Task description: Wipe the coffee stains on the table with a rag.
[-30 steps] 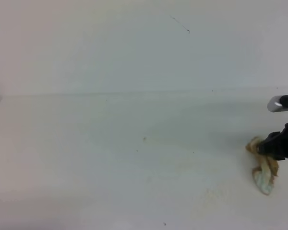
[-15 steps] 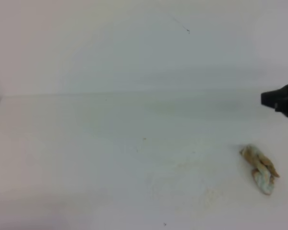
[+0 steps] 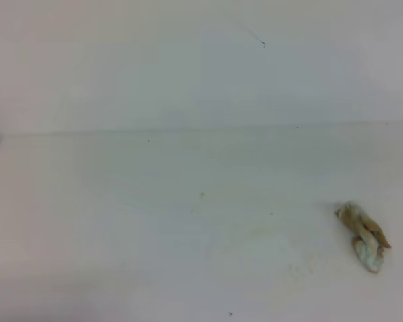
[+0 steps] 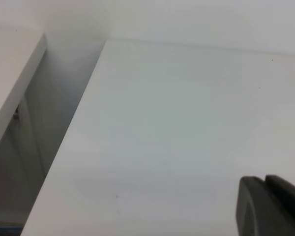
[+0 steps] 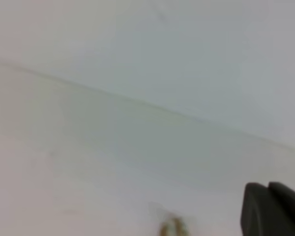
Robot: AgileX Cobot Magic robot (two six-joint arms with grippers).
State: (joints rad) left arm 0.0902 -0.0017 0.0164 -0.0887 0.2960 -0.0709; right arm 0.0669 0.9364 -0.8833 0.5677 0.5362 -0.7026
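The broad, plain white, smooth table (image 3: 121, 221) is carrying a small crumpled rag (image 3: 364, 236) of tan-brown cloth with a pale blue-white end, which is lying directly on the surface at the right. To the left of the rag, a faint orange-brown speck (image 3: 202, 195) is showing on the tabletop, well apart from the cloth. Just left of the rag and nearer the camera, a very faint speckled patch (image 3: 302, 270) is marking the white surface. The rag is lying free, nothing touching it.
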